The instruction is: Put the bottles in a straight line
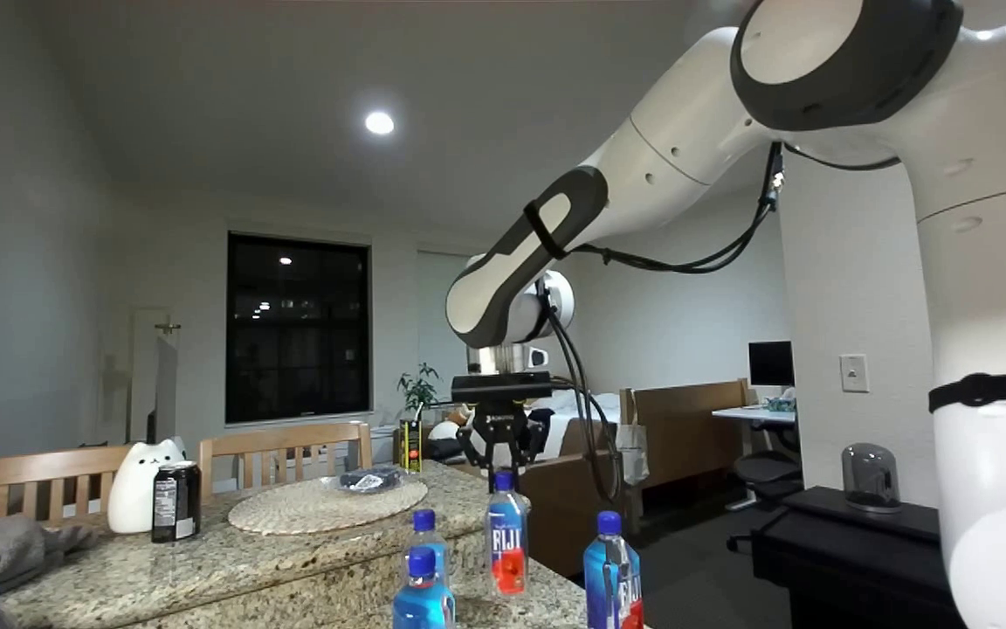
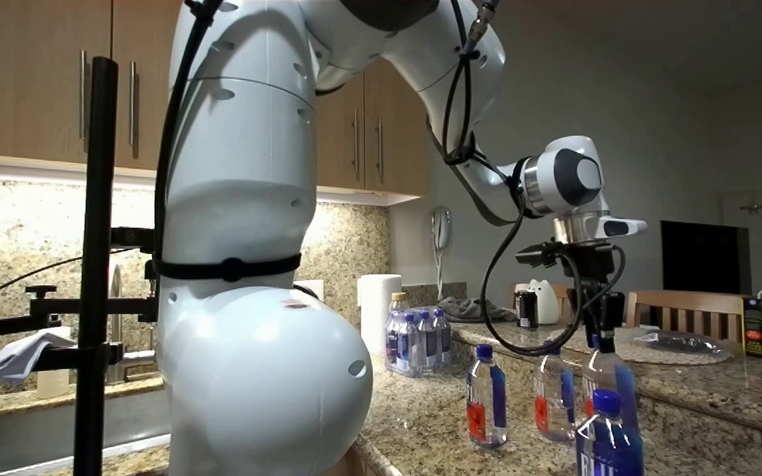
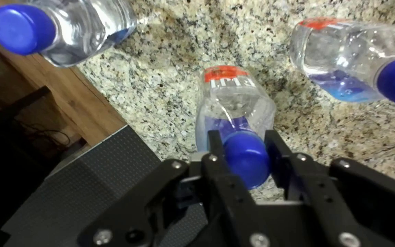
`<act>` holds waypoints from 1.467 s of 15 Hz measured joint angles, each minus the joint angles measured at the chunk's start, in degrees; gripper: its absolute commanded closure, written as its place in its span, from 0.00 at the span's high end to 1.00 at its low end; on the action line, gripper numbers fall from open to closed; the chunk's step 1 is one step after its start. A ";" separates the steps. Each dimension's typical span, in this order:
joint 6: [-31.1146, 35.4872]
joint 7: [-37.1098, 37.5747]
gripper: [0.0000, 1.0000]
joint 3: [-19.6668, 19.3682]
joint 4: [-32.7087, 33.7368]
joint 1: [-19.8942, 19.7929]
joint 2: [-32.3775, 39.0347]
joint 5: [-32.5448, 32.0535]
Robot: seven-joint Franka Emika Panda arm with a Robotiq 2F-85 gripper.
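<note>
My gripper (image 3: 243,140) is shut on the blue cap of a clear bottle (image 3: 233,99), with one finger (image 3: 214,144) on each side of the cap. This bottle (image 1: 507,537) looks upright in both exterior views; whether its base touches the counter I cannot tell. Several like bottles stand around it. In an exterior view a bottle (image 2: 485,396) and another bottle (image 2: 553,400) are on its left, and a bottle (image 2: 609,446) in front partly covers it. The wrist view shows a bottle (image 3: 81,31) at upper left, by the counter edge, and a bottle (image 3: 348,61) at right.
Behind the bottles rises a higher granite ledge (image 2: 698,377) bearing a woven mat (image 1: 328,507), a black can (image 1: 176,502), a white cat figure (image 1: 134,489) and a carton (image 2: 757,327). A bottle pack (image 2: 414,344) stands beside the paper towels (image 2: 380,311). The counter ends above a wooden floor (image 3: 81,106).
</note>
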 measured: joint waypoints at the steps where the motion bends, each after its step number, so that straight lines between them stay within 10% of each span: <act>1: -0.01 -2.75 0.15 0.18 -0.04 0.14 -0.37 0.00; 7: -0.31 -20.99 0.15 0.64 -2.29 0.56 -3.75 0.77; 8: -0.57 -24.41 0.35 0.64 -2.95 0.58 -4.64 1.33; 12: -0.58 -24.86 0.35 0.65 -3.06 0.57 -4.65 1.40; 13: -0.58 -24.86 0.14 0.65 -3.06 0.57 -4.55 1.40; 22: -0.55 -25.05 0.14 1.68 -6.47 1.32 -4.94 3.14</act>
